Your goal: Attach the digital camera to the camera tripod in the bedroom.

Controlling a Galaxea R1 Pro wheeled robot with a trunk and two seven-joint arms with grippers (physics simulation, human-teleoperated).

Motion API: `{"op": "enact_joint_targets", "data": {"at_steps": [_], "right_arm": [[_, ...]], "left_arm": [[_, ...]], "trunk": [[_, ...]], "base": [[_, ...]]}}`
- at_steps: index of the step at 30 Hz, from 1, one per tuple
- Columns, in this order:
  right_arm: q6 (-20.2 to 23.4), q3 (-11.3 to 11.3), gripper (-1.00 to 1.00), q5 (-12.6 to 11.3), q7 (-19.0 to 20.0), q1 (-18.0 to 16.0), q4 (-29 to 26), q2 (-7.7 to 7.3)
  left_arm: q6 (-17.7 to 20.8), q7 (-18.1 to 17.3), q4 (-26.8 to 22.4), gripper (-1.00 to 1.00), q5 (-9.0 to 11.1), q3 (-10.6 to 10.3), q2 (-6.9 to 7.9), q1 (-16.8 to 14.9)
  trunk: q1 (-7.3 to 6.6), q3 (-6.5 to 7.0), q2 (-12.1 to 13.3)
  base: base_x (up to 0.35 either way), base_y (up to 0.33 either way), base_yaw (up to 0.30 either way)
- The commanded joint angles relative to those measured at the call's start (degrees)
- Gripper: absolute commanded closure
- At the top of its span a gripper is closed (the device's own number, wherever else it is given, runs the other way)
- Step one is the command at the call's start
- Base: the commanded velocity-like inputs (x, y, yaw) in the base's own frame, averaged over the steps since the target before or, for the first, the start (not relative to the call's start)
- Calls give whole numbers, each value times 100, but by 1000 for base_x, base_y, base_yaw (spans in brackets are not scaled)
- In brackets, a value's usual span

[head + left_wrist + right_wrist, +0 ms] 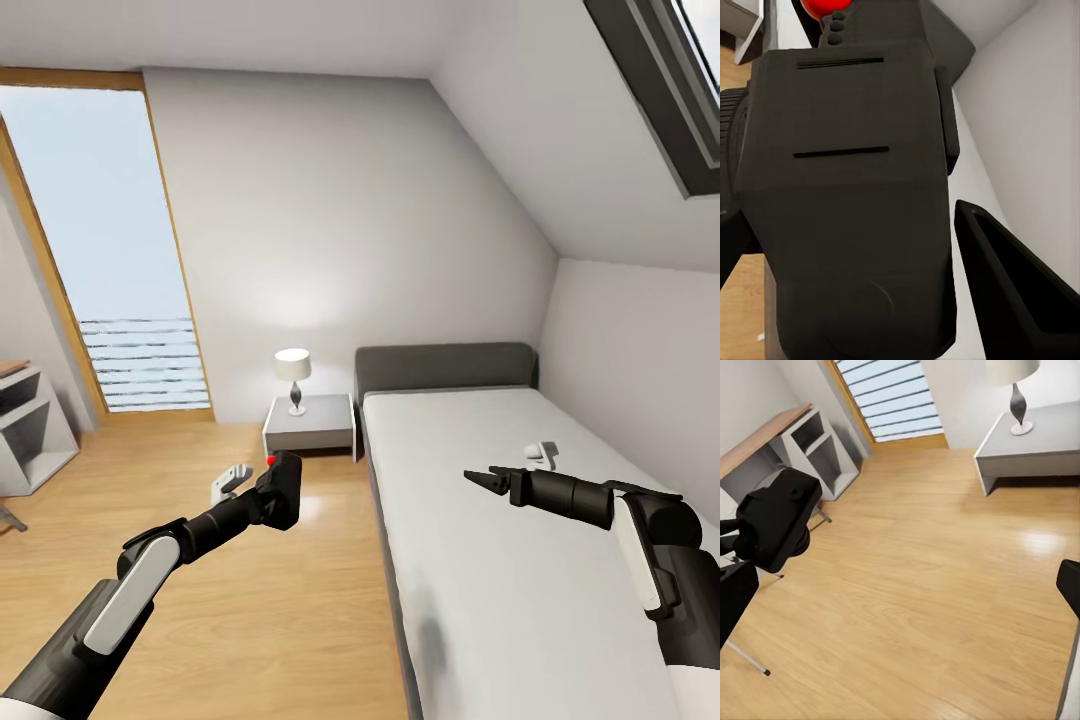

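The left arm's fingers (262, 492) are clenched around the small black boxy digital camera (281, 489), held up in the air in the lower left of the frame. If the grip slips, it could drop onto the shiny light wood floor (260, 610) and break. The right arm's fingers (480, 480) are wide open and hold nothing. They hover over the white mattress of the grey bed (480, 560). I see no tripod here. A tall wood-framed window (100, 250) is upper left.
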Motion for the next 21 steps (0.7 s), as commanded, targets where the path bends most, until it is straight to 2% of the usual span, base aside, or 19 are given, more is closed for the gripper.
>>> {"op": "enact_joint_targets", "data": {"at_steps": [1,21], "right_arm": [[37,-3,-100,-27,0,-5,0,-1],[37,-3,-100,-27,-1,-5,0,-1]], "left_arm": [[12,12,-4,100,33,-6,4,-6],[12,12,-4,100,25,-1,4,-6]], "trunk": [[-20,7,32],[-459,366,834]], "base": [[0,0,0],[0,0,0]]}}
